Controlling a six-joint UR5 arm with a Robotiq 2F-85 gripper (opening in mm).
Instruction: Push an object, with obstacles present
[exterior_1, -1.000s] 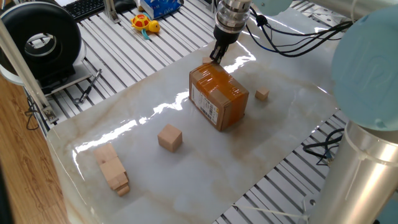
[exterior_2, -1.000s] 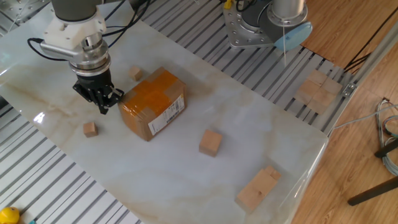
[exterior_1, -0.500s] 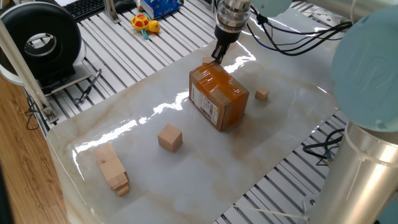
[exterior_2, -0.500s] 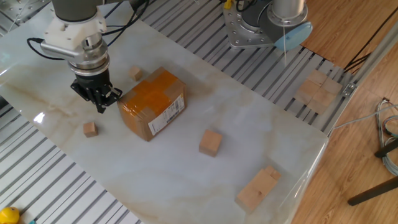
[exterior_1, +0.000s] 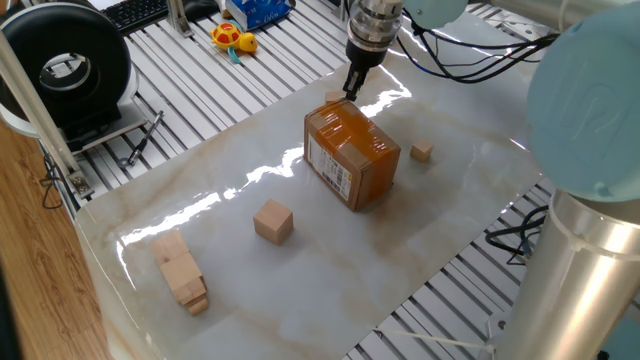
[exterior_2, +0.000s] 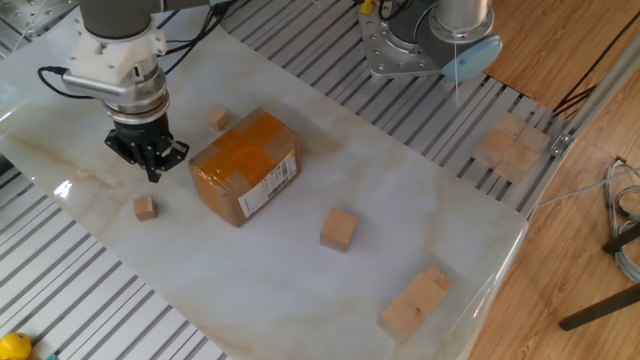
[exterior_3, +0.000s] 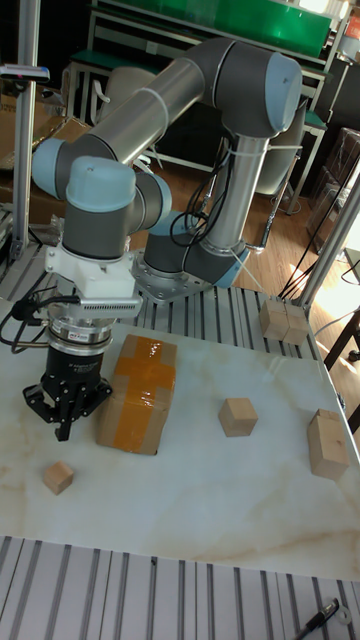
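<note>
Two tiny tan cubes lie on the marble table. One tiny cube (exterior_2: 145, 207) (exterior_3: 57, 477) sits just in front of my gripper (exterior_2: 152, 172) (exterior_3: 65, 425), apart from it; in one fixed view it (exterior_1: 333, 97) peeks out behind the box. The other tiny cube (exterior_2: 218, 118) (exterior_1: 421, 151) lies beside one of the box's long sides. The frames do not show which of the two is the object. My gripper (exterior_1: 350, 92) is shut with nothing in it, pointing down just above the table beside the end of the brown taped cardboard box (exterior_2: 245, 165) (exterior_1: 350, 155) (exterior_3: 138, 392).
A larger tan cube (exterior_2: 338, 228) (exterior_1: 272, 221) (exterior_3: 237, 416) stands past the box. Elongated pale blocks (exterior_2: 413, 302) (exterior_1: 180, 272) (exterior_3: 327, 442) lie near the table's far corner. More wooden blocks (exterior_2: 510, 145) (exterior_3: 285, 320) rest on the slatted frame outside the marble.
The gripper has drawn a little away from the box's end, toward the table's left side in the other fixed view. The box and the cubes have not moved.
</note>
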